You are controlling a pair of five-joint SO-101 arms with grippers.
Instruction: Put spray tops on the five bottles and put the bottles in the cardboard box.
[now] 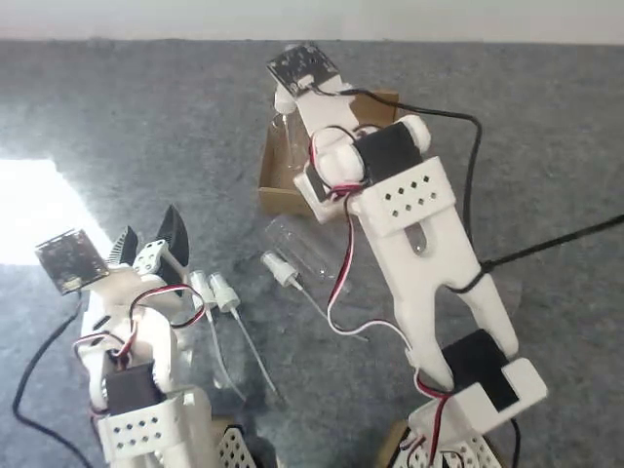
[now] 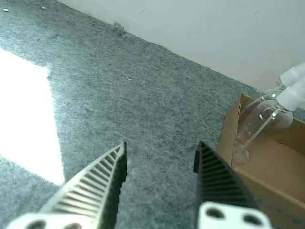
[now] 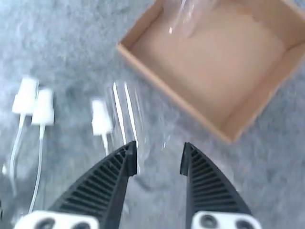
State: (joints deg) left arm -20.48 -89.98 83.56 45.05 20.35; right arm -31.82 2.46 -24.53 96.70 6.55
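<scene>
A clear bottle without a top lies on the grey table just in front of the cardboard box. My right gripper hangs partly closed above this bottle, beside the box's near edge. One loose spray top lies next to the bottle, and two more spray tops lie side by side farther left. In the box stand two topped bottles. My left gripper is open and holds nothing, raised over bare table left of the spray tops.
The right arm stretches over the box and hides most of it in the high view. Black cables trail across the table on the right. A bright sunlit patch lies at the left edge. A white wall borders the far side.
</scene>
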